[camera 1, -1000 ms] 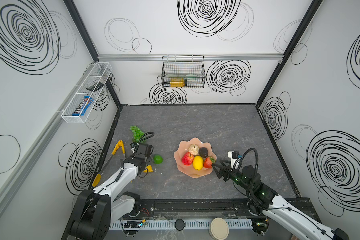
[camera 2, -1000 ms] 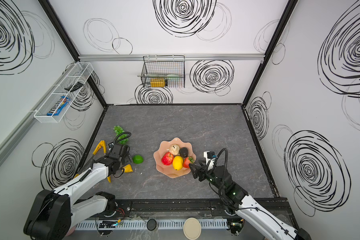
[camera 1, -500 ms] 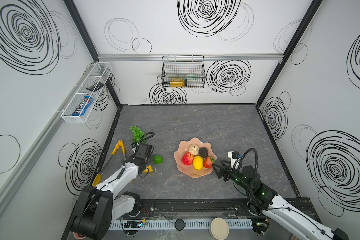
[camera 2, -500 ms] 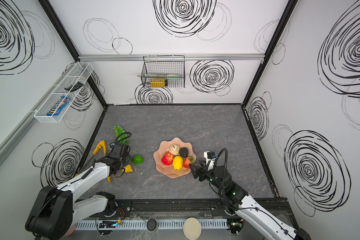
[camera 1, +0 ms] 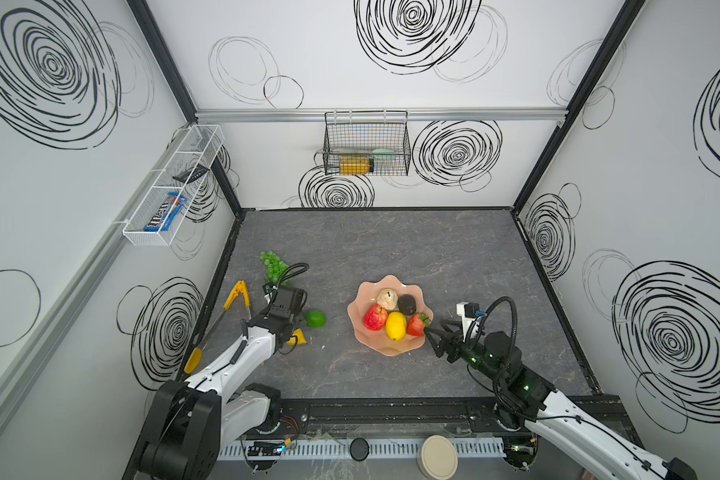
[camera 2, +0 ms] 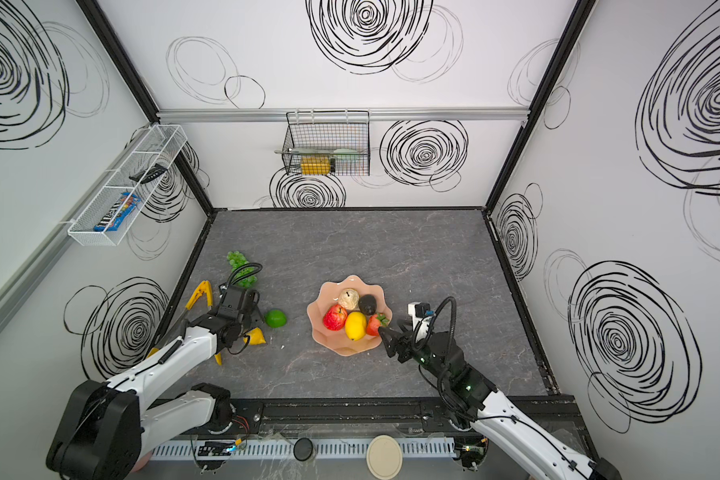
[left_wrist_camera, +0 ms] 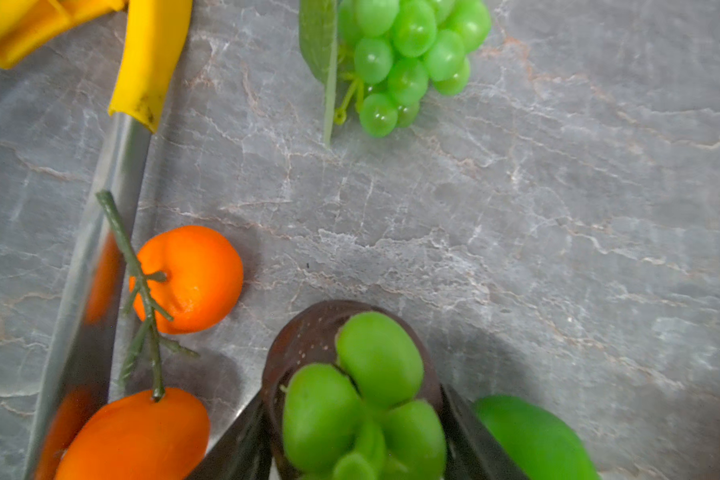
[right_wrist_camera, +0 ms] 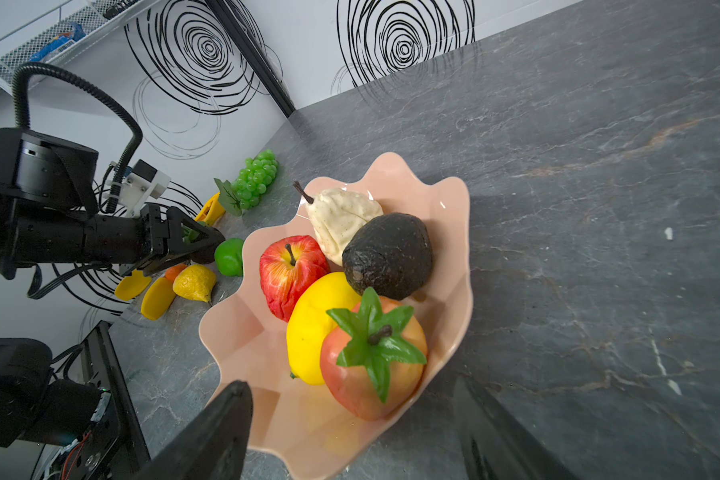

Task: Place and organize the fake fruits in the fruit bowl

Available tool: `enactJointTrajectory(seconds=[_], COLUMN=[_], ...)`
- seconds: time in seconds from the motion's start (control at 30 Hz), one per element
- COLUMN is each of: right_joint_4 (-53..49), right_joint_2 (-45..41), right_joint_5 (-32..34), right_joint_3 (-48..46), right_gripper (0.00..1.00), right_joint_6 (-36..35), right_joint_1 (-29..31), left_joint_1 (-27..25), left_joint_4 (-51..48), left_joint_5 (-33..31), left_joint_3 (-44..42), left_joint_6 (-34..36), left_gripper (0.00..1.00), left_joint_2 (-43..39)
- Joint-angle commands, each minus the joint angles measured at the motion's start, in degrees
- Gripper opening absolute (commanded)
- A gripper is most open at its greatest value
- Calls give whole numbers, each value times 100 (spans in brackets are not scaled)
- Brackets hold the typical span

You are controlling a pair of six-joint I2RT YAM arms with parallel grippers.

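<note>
The peach fruit bowl [camera 1: 391, 350] [camera 2: 350, 348] [right_wrist_camera: 242, 332] holds an apple [camera 1: 374, 317], a lemon [camera 1: 396, 326], a tomato-like fruit, a pear [camera 1: 387, 299] and an avocado [camera 1: 408, 304]. My left gripper [left_wrist_camera: 352, 395] [camera 1: 298, 320] hangs low at the table's left, shut on a dark mangosteen [left_wrist_camera: 379, 357] with green lobes. Close by lie a lime [camera 1: 315, 318] [left_wrist_camera: 533, 436], two small oranges [left_wrist_camera: 192, 278] on one stem and a green grape bunch [camera 1: 273, 264] [left_wrist_camera: 404, 54]. My right gripper [right_wrist_camera: 350, 388] [camera 1: 432, 341] stands open, its fingers either side of the bowl's rim by the tomato-like fruit.
Yellow-handled tongs [camera 1: 238, 291] [left_wrist_camera: 142, 62] lie along the left edge beside the oranges. A small yellow fruit [right_wrist_camera: 194, 282] rests under the left arm. A wire basket [camera 1: 366, 143] hangs on the back wall and a white rack [camera 1: 171, 187] on the left wall.
My left gripper's jaws have narrowed onto the mangosteen, and the arm has barely shifted. The right arm and the fruits in the bowl have not moved.
</note>
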Motion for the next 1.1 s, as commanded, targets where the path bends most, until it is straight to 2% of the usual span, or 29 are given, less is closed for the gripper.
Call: enactJointTrajectory(seconds=[0.0,0.2,0.33,0.47,0.73,1.07], right_joint_4=[114,112,93,70,37,28], right_joint_2=[-50,-41,-60,-104,-177,-195], right_joint_5=[62,65,63,73,78,84], right_joint_3=[-61,-66,-64,-62,-71,-71], right_gripper=[80,80,80,80,80,81], right_joint_6=[-23,-24,-18,-9,-7,-2], right_joint_1=[-23,-28,-32,-33,-42,-50], left_joint_1=[-326,-1409,-2005,-2431,-2899,-2899], left_joint_4=[-228,-826,-1005,-961,-1060,-1040], left_joint_5=[-227,-303,110,431,749,921], left_joint_3=[724,2255,3084,3523,4006,4113], left_joint_6=[173,646,882,939,962,1029], left_gripper=[61,61,62,62,62,63], left_joint_2=[-161,453,1086,1605,2483,3012])
